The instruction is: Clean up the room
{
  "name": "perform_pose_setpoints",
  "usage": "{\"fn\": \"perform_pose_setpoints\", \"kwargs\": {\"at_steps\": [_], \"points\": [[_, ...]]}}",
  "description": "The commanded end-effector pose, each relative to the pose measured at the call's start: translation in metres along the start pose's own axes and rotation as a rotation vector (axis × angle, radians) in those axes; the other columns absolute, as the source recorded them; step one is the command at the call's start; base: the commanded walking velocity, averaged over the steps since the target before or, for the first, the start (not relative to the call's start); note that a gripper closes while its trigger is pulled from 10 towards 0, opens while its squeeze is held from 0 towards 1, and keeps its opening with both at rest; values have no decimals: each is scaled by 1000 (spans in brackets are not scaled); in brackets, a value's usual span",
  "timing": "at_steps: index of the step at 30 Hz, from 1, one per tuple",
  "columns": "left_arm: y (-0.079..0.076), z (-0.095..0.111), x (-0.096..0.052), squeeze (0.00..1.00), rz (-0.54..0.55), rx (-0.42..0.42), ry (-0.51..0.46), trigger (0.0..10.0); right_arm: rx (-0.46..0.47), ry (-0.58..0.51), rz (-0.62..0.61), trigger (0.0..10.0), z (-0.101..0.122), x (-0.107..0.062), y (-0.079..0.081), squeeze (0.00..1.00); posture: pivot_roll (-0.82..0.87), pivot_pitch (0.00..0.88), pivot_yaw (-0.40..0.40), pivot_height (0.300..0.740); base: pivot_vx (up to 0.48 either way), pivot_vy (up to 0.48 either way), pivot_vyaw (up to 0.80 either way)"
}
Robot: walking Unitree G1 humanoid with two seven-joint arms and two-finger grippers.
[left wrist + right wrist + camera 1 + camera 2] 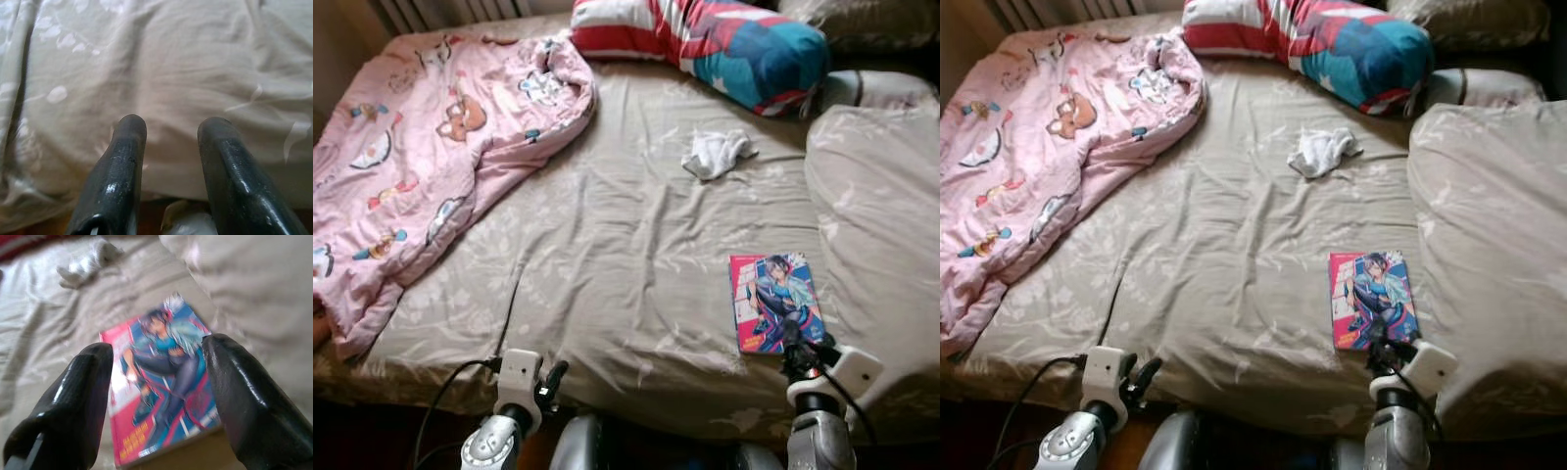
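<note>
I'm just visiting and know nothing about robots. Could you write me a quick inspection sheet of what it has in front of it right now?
Surface: bed with a wrinkled beige patterned sheet.
Job's things: comic book lying flat near the bed's front edge; crumpled white cloth further back.
Clutter: pink cartoon blanket bunched on the robot's left; striped red and teal pillow at the back; beige pillow on the right.
Grippers: right gripper open, fingers astride the comic book's near end; left gripper open over bare sheet at the bed's edge.
Cables: black cable running from the left wrist.
Surroundings: grey curtains behind the bed.
</note>
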State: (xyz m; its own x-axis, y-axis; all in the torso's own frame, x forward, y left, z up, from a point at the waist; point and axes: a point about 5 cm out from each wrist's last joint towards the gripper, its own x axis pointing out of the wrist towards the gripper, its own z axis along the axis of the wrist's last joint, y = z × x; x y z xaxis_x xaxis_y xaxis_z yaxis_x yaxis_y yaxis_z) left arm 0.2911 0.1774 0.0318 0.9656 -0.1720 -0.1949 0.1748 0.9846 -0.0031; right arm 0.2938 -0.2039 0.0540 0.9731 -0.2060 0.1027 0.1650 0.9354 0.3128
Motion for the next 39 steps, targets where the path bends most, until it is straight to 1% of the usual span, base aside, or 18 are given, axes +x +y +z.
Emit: {"fn": "perform_pose_setpoints", "kwargs": {"at_steps": [1, 3, 5, 6, 11, 12, 13, 14, 17, 19, 22, 26, 28, 30, 32, 33, 38, 39], "points": [[3, -11, -5, 0, 33, -20, 32, 10000, -59, 32, 58, 10000, -6, -5, 5, 0, -55, 255, 99, 638, 0, 0, 0], [3, -11, -3, 0, 37, -22, 31, 10000, -69, 37, 65, 10000, -6, -4, 6, 0, -57, 243, 88, 638, 0, 0, 0], [4, -10, -1, 0, 62, -35, 28, 10000, -115, 60, 103, 10000, -5, 1, 10, 0, -62, 202, 64, 647, 0, 0, 0], [5, -10, 0, 0, 73, -42, 26, 10000, -130, 65, 119, 10000, -4, 3, 12, 0, -63, 197, 61, 652, 0, 0, 0], [8, -13, 1, 0, 115, -57, 50, 10000, -145, 94, 149, 10000, -4, 9, 15, 0, -69, 157, 47, 676, 0, 0, 0], [9, -14, 1, 0, 120, -57, 54, 10000, -150, 99, 153, 10000, -4, 9, 16, 0, -69, 157, 47, 681, 0, 0, 0], [10, -15, 2, 0, 129, -59, 64, 10000, -165, 117, 159, 10000, -6, 9, 16, 0, -74, 132, 44, 691, 0, 0, 0], [10, -15, 2, 0, 129, -59, 64, 10000, -165, 117, 159, 10000, -6, 9, 16, 0, -74, 132, 44, 691, 0, 0, 0], [12, -18, 1, 0, 148, -65, 80, 10000, -176, 149, 161, 10000, -11, 7, 15, 0, -77, 120, 43, 711, 0, 0, 0], [13, -21, 2, 0, 160, -72, 105, 10000, -181, 181, 157, 10000, -16, 7, 13, 0, -84, 90, 42, 730, 0, 0, 0], [13, -21, 3, 0, 164, -76, 114, 10000, -198, 207, 167, 10000, -19, 6, 13, 0, -91, 75, 41, 740, 0, 0, 0], [12, -24, 5, 0, 176, -90, 149, 10000, -233, 288, 175, 10000, -31, 0, 11, 0, -94, 30, 40, 740, 0, 0, 0], [12, -25, 5, 0, 182, -90, 163, 10000, -232, 337, 157, 10000, -38, -5, 7, 0, -91, 13, 39, 740, 0, 0, 0], [12, -25, 5, 0, 184, -91, 167, 10000, -231, 347, 152, 10000, -39, -6, 5, 0, -90, 5, 38, 740, 0, 0, 0], [15, -28, 4, 0, 196, -93, 183, 10000, -224, 394, 139, 10000, -45, -10, 2, 0, -91, 0, 38, 740, 0, 0, 0], [15, -28, 4, 0, 196, -93, 183, 10000, -224, 394, 139, 10000, -45, -10, 2, 0, -91, 0, 38, 740, 0, 0, 0], [18, -40, -4, 0, 221, -98, 243, 10000, -225, 554, 114, 10000, -66, -31, -6, 0, -85, 0, 31, 740, 0, 0, 0], [18, -45, -7, 0, 227, -99, 269, 10000, -240, 606, 116, 10000, -73, -39, -8, 0, -76, 0, 30, 740, 0, 0, 0]]}}
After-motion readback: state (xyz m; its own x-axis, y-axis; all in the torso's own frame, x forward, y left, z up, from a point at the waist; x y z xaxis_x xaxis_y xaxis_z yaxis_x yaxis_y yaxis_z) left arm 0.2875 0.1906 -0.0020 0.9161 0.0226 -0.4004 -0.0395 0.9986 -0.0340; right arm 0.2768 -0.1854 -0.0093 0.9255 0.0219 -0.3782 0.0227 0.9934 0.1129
